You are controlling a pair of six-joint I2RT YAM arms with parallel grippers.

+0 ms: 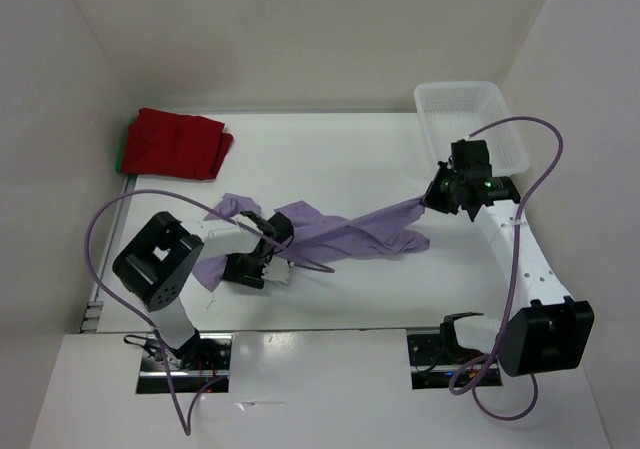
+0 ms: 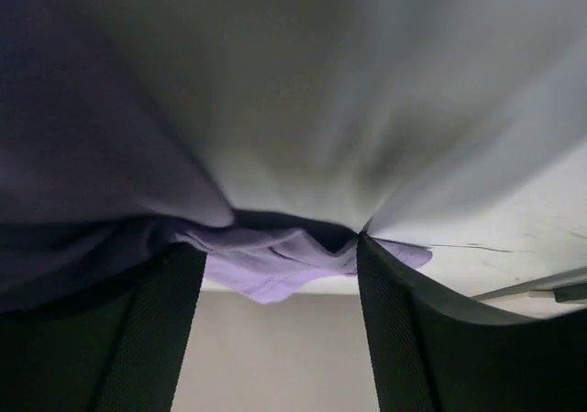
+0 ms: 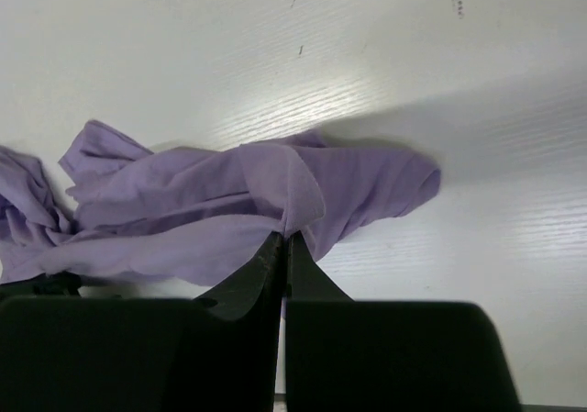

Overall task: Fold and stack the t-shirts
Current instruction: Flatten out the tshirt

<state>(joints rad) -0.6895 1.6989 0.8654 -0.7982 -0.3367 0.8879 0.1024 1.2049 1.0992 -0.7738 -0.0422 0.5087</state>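
Plainly, the lavender t-shirt (image 1: 350, 231) is soft, light cloth with no stiffness of its own. It sags and ropes into a twisted band wherever it is pulled, so it will go wherever a corner is led and will crumple as soon as tension drops.

The right gripper (image 1: 432, 201) is closed tight on one end of it. In the right wrist view the cloth is pinched at the very tips and trails away in front of them onto the white surface (image 1: 330, 159). From that pinch the shirt runs as a taut strip across to the left gripper (image 1: 262, 252), where the rest lies bunched around and under it.

The left gripper's jaws stand apart. In its own wrist view, folds of lavender hang over the camera and sit between the fingertips (image 2: 367, 256), but nothing is clamped there.

I judge the best hold for the left gripper is a hem or shoulder edge in the heap just beside it, not the middle of the bunch. A pinch on several layers would hide the shirt's shape and slip.

Thin fabric needs a full close. Pulling the two ends apart gently should open it flat.

The dark red t-shirt (image 1: 175, 144) lies folded well beyond the left gripper, a green edge (image 1: 122, 159) showing beneath it. A white basket (image 1: 470, 119) sits just beyond the right gripper.
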